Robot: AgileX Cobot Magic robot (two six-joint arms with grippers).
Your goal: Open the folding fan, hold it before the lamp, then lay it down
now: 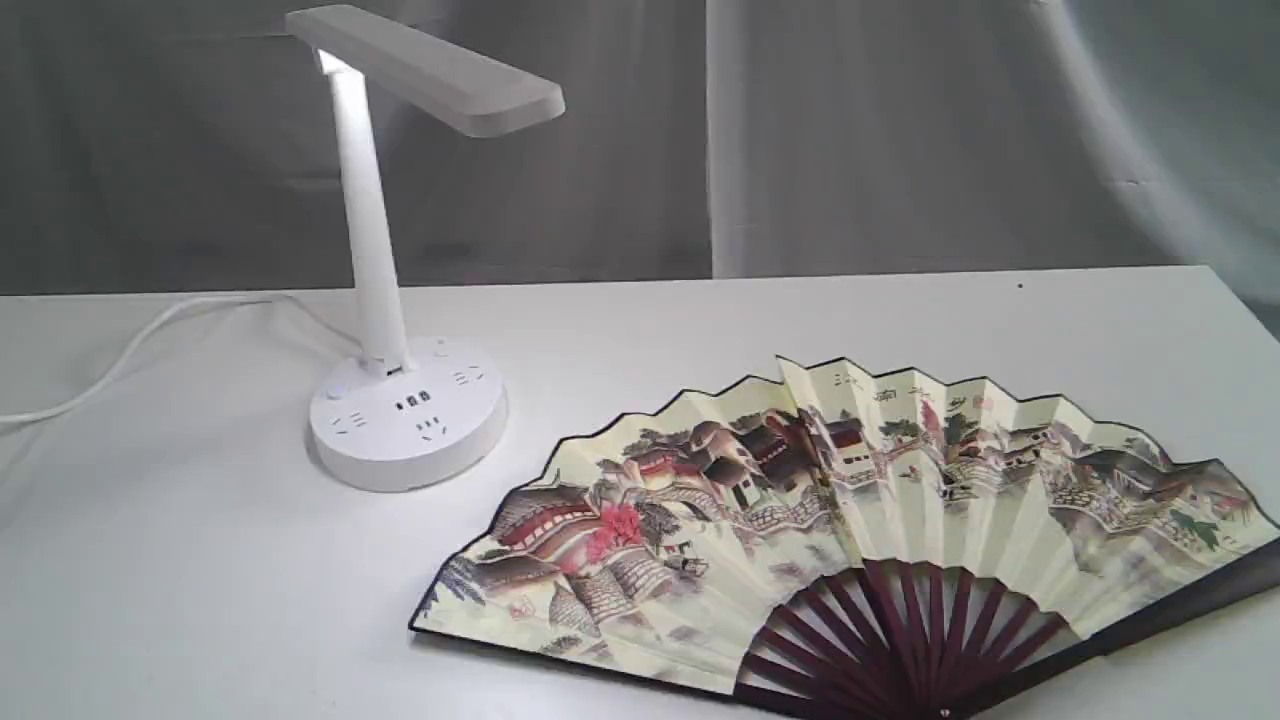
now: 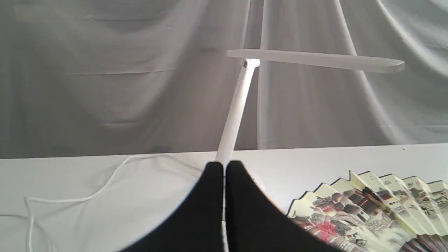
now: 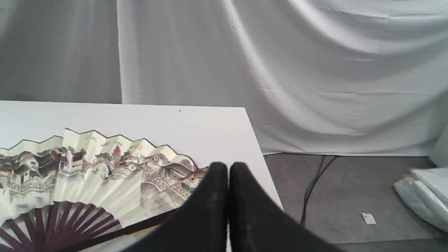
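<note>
The folding fan [image 1: 860,530] lies fully spread and flat on the white table [image 1: 700,320], its painted cream leaf up and maroon ribs toward the front edge. It also shows in the left wrist view [image 2: 371,210] and the right wrist view [image 3: 91,171]. The white lamp [image 1: 385,260] stands to the fan's left, its bar head [image 2: 315,60] lit. Neither gripper appears in the exterior view. My left gripper [image 2: 224,167] is shut with nothing in it, its black fingers pressed together short of the lamp stem. My right gripper [image 3: 228,168] is shut and empty, beside the fan's right end.
The lamp's white cord [image 1: 130,350] trails left across the table. A grey-white cloth [image 1: 900,140] hangs behind. Past the table's right edge [image 3: 260,150] the floor holds a dark cable [image 3: 313,185] and white folded packs [image 3: 427,196].
</note>
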